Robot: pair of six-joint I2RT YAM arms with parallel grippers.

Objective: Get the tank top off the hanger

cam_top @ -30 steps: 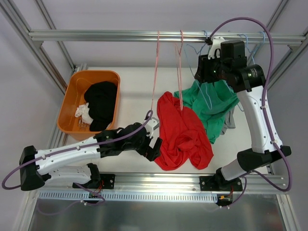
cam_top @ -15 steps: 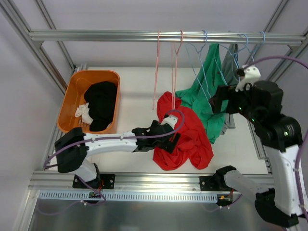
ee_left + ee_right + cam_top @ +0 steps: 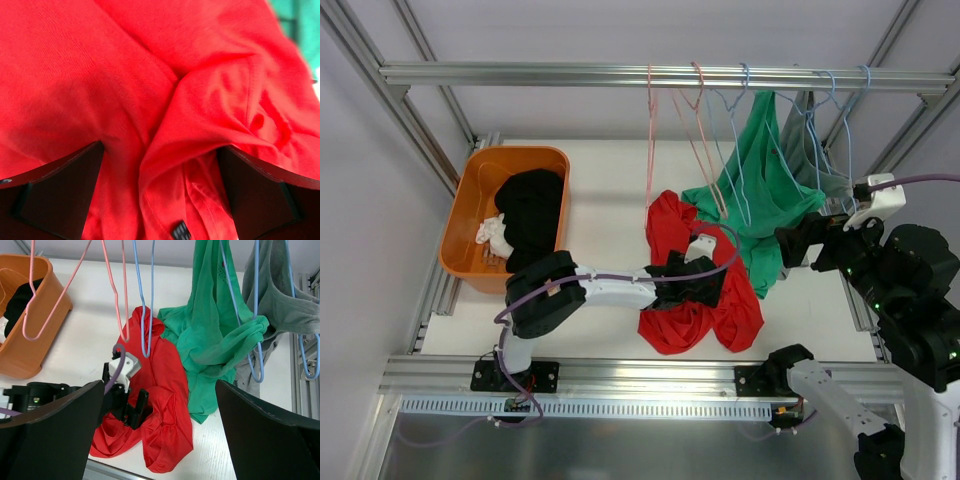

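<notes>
On the table (image 3: 600, 180), the red tank top (image 3: 740, 310) lies crumpled near the near edge, right of centre, its long axis running from far side to near edge. The green tank top (image 3: 765, 180) hangs lengthwise from a blue hanger (image 3: 256, 295) on the rail (image 3: 520, 73), its lower end just beside the red one. My left arm reaches low across the table, with the left gripper (image 3: 160, 150) spread wide over red cloth and gripping nothing. My right arm is raised, and the right gripper (image 3: 159, 390) is released, facing the hangers.

A lab test rig: aluminium frame (image 3: 520, 74) around a white table (image 3: 600, 200)
</notes>
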